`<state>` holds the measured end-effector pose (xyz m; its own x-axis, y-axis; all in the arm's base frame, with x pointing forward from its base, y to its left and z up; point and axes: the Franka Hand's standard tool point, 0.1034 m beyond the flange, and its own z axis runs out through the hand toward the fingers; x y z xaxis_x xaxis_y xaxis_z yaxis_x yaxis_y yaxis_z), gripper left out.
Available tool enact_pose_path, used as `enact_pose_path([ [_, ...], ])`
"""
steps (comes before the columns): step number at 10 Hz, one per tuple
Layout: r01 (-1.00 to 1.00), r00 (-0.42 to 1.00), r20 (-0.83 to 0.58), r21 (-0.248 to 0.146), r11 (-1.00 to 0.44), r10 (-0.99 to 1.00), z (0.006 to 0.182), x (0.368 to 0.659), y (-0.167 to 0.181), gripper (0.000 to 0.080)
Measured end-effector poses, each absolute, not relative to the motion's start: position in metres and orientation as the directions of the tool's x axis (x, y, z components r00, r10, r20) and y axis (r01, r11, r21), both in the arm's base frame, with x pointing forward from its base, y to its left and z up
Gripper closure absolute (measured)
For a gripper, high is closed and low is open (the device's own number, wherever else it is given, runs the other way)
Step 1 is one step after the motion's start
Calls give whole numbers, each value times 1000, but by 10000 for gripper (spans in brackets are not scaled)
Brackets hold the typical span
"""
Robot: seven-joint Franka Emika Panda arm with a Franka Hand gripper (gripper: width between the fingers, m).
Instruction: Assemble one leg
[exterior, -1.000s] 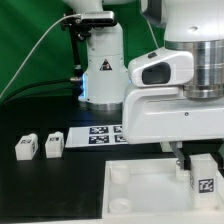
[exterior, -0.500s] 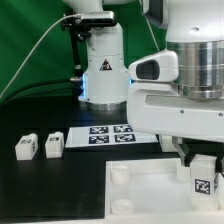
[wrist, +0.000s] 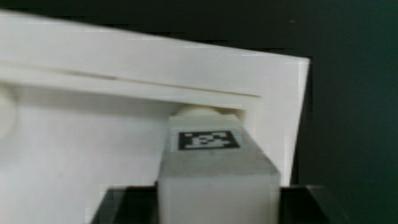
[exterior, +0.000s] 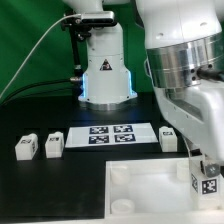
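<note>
the gripper [exterior: 203, 170] pinches a tagged leg [exterior: 207, 182] upright over the near right corner of the white square plate [exterior: 150, 190], while three more legs [exterior: 26, 147] stand on the black table [exterior: 40, 190] near the marker board [exterior: 110, 134].

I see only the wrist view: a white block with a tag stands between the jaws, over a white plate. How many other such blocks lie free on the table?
Observer: Three. A pair of legs lies side by side at the exterior view's left, and a single leg lies close to the arm.
Operator: Where is the marker board?
Observer: The marker board lies between the pair and the single leg.
Operator: Over which part of the plate am I?
Observer: The held leg is at the side of the plate toward the exterior view's right; two of the visible sockets are at the opposite side.
</note>
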<state>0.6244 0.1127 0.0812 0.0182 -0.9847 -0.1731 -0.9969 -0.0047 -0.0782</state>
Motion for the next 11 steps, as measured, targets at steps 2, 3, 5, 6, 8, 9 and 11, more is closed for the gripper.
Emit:
enact_pose_path([
  [2, -997, 9, -173, -78, 5, -985, 80, 624, 113, 424],
  [3, -996, 37, -170, -82, -24, -985, 80, 624, 113, 290],
  [5, -936, 346, -123, -123, -331, -930, 76, 621, 109, 175],
  [6, -858, 509, -99, -144, -494, -855, 77, 621, 110, 158],
  [8, -722, 688, -61, -158, -674, -723, 76, 621, 110, 151],
  [9, -639, 765, -41, -161, -752, -642, 76, 621, 108, 151],
  [11, -433, 898, 11, -151, -889, -439, 76, 622, 109, 150],
])
